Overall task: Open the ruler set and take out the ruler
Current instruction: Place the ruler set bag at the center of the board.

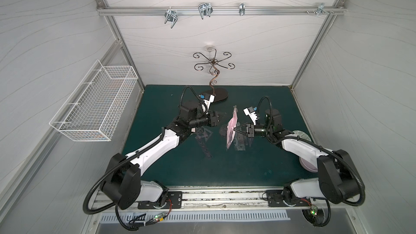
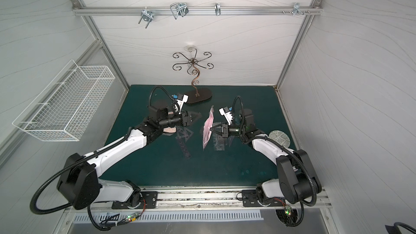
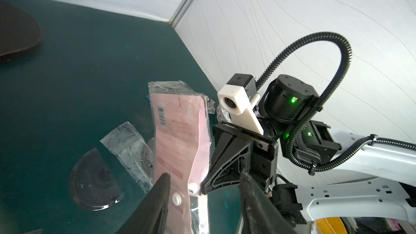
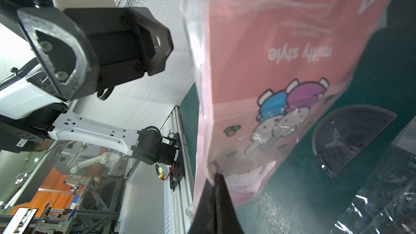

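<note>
1. Because the pouch (image 1: 232, 121) hangs upright at mid-frame in both top views, pinched at only one edge by the shut right gripper (image 1: 234, 129), it could slip or swing free. I judge that film this slick gives a narrow nip little to bite on.
2. The ruler (image 1: 204, 148), a long clear strip as far as I can tell, lies on the mat (image 1: 225, 172) to the lower left of the pouch, so the pouch looks emptied. If dropped from here, the pouch could land on the ruler and hide it.
3. The left gripper (image 1: 219, 119) is left of the pouch and apart from it, about half open and holding nothing. If it closes in, a jaw could snag the loose flap by the snap (image 3: 176, 199) and tug the film out of the right gripper's nip.
4. The set squares (image 1: 202, 134) lie at the ruler's upper end and seem to overlap it. Clear plastic on dark green is hard to tell apart, so a grab for the ruler could take a square too, or skid off the flat plastic.
5. The protractor (image 3: 94, 181) and a clear sleeve (image 3: 128, 147) lie beneath and beside the pouch. A right arm coming down could shove them across the mat or press on them.
</note>
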`<state>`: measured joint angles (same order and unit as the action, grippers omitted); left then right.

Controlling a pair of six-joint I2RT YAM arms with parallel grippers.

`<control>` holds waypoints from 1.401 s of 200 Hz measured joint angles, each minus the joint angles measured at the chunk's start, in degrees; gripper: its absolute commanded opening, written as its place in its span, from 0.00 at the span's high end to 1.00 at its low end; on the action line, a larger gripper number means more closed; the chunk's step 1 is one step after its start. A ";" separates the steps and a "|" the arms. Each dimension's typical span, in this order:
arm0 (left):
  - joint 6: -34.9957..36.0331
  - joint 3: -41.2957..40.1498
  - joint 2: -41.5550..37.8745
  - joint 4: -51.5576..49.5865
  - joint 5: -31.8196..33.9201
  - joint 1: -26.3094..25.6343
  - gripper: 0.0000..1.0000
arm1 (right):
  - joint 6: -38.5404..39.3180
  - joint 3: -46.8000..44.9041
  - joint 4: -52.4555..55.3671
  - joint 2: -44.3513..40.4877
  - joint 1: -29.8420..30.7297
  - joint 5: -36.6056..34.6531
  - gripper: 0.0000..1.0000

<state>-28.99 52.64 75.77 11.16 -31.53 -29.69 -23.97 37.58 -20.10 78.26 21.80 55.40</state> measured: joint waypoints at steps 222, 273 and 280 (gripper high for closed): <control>5.31 -22.12 -9.22 0.09 43.50 3.56 0.45 | -35.23 29.18 -24.15 46.84 -11.15 -7.61 0.95; 6.36 -22.01 -7.30 2.51 44.44 6.14 0.43 | -34.23 27.98 -13.11 46.47 -11.30 -12.39 0.43; 6.36 -21.81 -6.91 2.64 44.50 6.69 0.42 | -33.86 27.21 -11.50 45.94 -11.37 -12.79 0.42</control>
<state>-22.63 30.83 68.86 13.80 12.97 -23.00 -57.82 64.79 -31.59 124.20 10.44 42.61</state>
